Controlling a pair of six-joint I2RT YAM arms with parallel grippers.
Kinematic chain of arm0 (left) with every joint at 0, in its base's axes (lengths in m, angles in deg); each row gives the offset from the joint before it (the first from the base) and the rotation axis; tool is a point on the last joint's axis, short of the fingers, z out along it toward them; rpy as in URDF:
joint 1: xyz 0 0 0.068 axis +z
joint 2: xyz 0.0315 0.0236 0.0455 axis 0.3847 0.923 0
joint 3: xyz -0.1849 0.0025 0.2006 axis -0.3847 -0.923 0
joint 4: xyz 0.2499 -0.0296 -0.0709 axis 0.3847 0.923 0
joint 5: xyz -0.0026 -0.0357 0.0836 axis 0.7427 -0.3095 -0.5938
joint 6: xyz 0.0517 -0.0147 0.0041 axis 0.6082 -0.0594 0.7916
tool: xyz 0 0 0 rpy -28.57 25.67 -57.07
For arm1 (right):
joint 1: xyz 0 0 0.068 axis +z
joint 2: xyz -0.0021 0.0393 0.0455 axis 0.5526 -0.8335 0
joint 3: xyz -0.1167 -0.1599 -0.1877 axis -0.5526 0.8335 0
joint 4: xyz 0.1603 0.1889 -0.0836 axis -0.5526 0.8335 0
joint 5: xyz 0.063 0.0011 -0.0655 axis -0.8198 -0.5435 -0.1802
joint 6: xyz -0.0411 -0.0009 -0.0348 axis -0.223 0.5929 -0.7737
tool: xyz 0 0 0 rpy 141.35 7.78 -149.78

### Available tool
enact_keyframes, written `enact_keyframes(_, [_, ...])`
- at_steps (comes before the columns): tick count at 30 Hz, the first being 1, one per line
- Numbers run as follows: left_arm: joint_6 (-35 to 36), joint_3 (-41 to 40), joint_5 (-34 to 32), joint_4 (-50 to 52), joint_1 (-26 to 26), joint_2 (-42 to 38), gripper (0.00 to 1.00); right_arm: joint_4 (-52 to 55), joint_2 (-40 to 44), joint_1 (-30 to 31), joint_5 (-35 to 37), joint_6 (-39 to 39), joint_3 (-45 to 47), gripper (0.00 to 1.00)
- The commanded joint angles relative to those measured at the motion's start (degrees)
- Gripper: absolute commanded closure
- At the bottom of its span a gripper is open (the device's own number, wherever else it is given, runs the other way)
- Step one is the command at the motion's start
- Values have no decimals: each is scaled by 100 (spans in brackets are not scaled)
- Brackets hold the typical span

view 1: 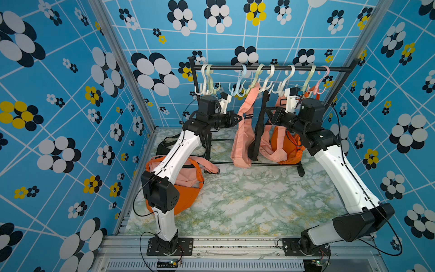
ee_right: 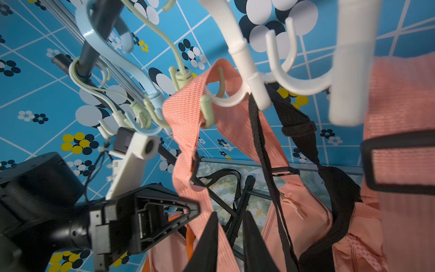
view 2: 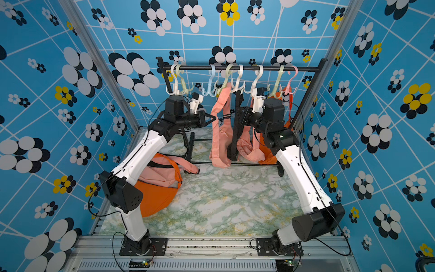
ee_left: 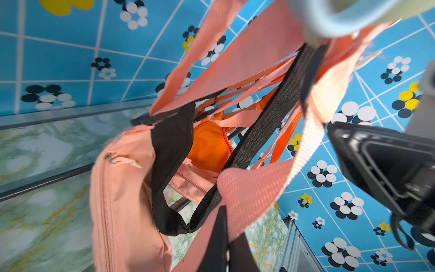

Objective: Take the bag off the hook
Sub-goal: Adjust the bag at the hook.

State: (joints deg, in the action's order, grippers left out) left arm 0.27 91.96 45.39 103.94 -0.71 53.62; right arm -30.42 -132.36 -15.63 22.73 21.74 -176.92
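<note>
- The marble-patterned table (view 1: 247, 202) fills the floor of the blue flowered booth, with both arms bolted along its near edge.
- A black rack (view 1: 259, 68) stands at the back of the table, and its top rail carries a row of pastel hangers.
- A heap of loose bags (view 1: 188, 175), pink over orange, lies on the table at the left, partly under the left arm.
- The pink bag (view 1: 242, 143) hangs near the middle of the rail. Its body dangles down to the rack's lower bars, so it is not yet off the hook.
- A black bag (view 1: 257, 139) hangs just to the right of it, then a peach bag (view 1: 273, 150) and an orange bag (view 1: 288, 148).
- The left hand (view 1: 240, 117) reaches in sideways and is pinched tight on the pink bag's strap (ee_right: 188, 113), partway below the rail.
- The right hand (ee_right: 230, 219) comes in from the opposite side at about the same height. Its jaws stand a narrow gap apart, and I cannot tell whether it touches any strap.
- The hook (ee_right: 207, 113) is pale green, and the strap is looped over one of its prongs.
</note>
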Motion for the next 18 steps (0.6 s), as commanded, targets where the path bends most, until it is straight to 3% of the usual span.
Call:
enact_keyframes(1, [6, -374, -159, -297, 218, -690, 100, 42, -264, -11, -336, 134, -322, 76])
enact_keyframes(12, [61, -513, -273, -68, 516, -1200, 100, 68, -1268, 519, -638, -167, -1312, 63])
enact_keyframes(18, [78, -487, -211, 56, 618, -1326, 100, -180, -1551, 579, -365, -316, -1392, 42])
